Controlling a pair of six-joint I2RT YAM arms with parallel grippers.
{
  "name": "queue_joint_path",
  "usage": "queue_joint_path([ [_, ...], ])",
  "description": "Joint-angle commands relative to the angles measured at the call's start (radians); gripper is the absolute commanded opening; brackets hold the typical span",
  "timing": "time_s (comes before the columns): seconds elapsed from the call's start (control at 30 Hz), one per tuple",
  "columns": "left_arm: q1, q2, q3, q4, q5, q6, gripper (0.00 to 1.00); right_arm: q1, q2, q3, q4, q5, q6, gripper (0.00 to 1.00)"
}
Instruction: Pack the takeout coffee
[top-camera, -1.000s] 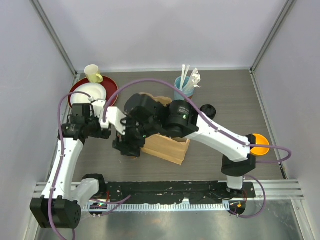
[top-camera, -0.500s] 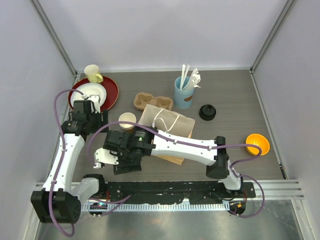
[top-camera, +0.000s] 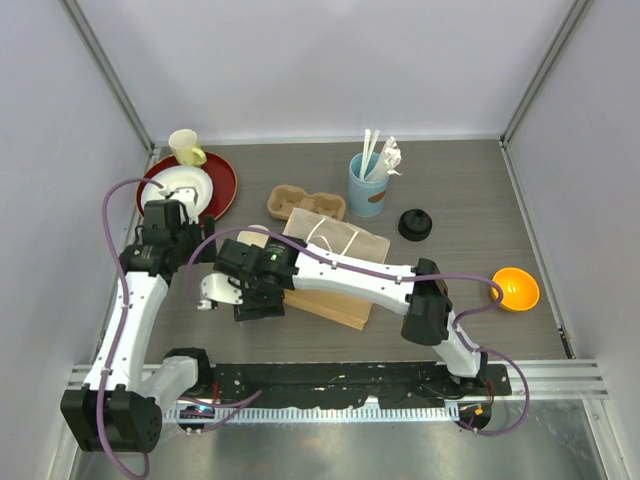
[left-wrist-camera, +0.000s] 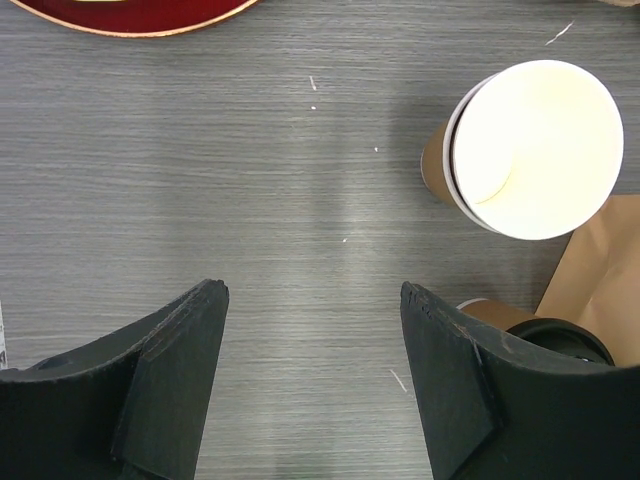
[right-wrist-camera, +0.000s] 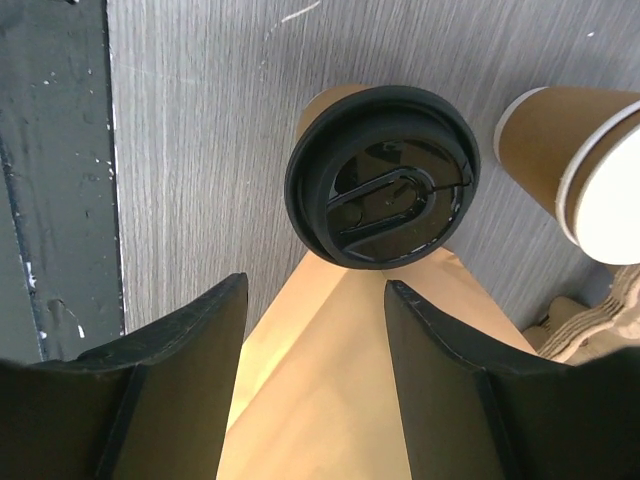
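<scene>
One takeout coffee, a tan paper cup with a black sip lid, stands on the table against the left end of the brown paper bag. My right gripper hovers open over the bag's corner, just short of that cup, with nothing between its fingers. In the left wrist view the same cup peeks out behind my right fingertip. My left gripper is open over bare table, left of the cups. In the top view the right arm hides the lidded cup.
A lidless tan cup stands beside the lidded one. A cardboard cup carrier, a blue cup of utensils and black lids lie beyond the bag. A red plate sits far left, an orange bowl right.
The left arm has barely moved. The right arm came down over the bag's corner. The left gripper stays open; the right one is starting to close.
</scene>
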Motion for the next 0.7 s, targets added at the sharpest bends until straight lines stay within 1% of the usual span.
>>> queue_joint_path([
  [0.0,-0.003,-0.030,-0.002,0.044,0.003,-0.007,0.74,-0.005,0.008,-0.027,0.050,-0.032,-0.035,0.61],
  [0.1,-0.003,-0.032,-0.018,0.042,0.001,-0.013,0.74,-0.004,0.026,-0.010,0.063,-0.058,-0.023,0.59],
  [0.13,-0.003,-0.033,-0.021,0.042,0.030,-0.014,0.74,-0.002,0.031,-0.005,0.076,-0.062,-0.018,0.59],
  [0.23,-0.003,-0.032,-0.026,0.041,0.041,-0.027,0.74,-0.005,0.049,-0.007,0.104,-0.078,0.000,0.55],
  [0.37,-0.004,-0.029,-0.025,0.050,0.061,-0.031,0.74,-0.005,0.058,-0.016,0.099,-0.095,0.005,0.45],
  [0.5,-0.004,-0.027,-0.029,0.051,0.063,-0.034,0.74,-0.005,0.025,-0.074,0.103,-0.082,-0.004,0.41],
  [0.63,-0.004,-0.026,-0.027,0.055,0.078,-0.045,0.74,-0.005,0.035,-0.067,0.107,-0.098,-0.004,0.34],
  [0.67,-0.004,-0.026,-0.024,0.055,0.083,-0.050,0.74,-0.004,0.041,-0.056,0.109,-0.103,0.000,0.30],
])
